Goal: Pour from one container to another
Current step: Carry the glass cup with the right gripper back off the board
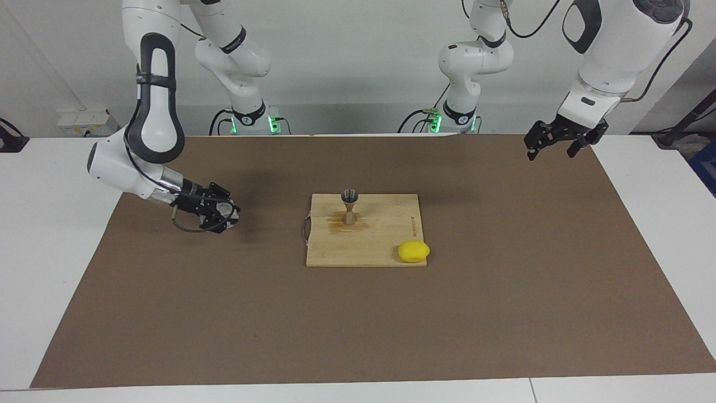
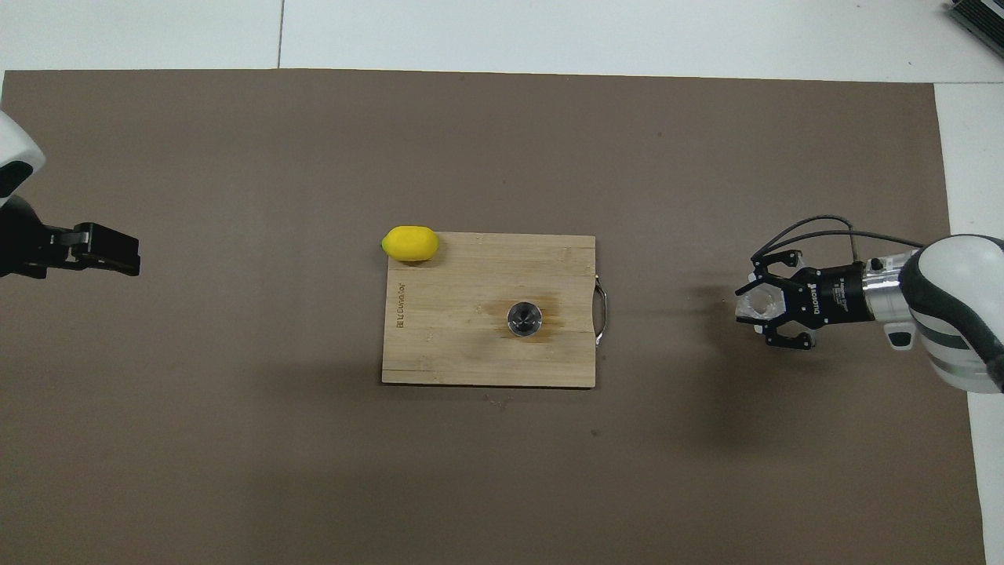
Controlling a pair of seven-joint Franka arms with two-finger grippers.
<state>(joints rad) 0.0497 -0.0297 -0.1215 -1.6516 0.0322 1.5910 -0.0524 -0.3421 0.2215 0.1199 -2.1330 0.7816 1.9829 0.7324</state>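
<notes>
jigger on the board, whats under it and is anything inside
The jigger stands upright on a darker stain on the cutting board. Its top cup looks dark from above; I cannot tell whether it holds liquid.
</notes>
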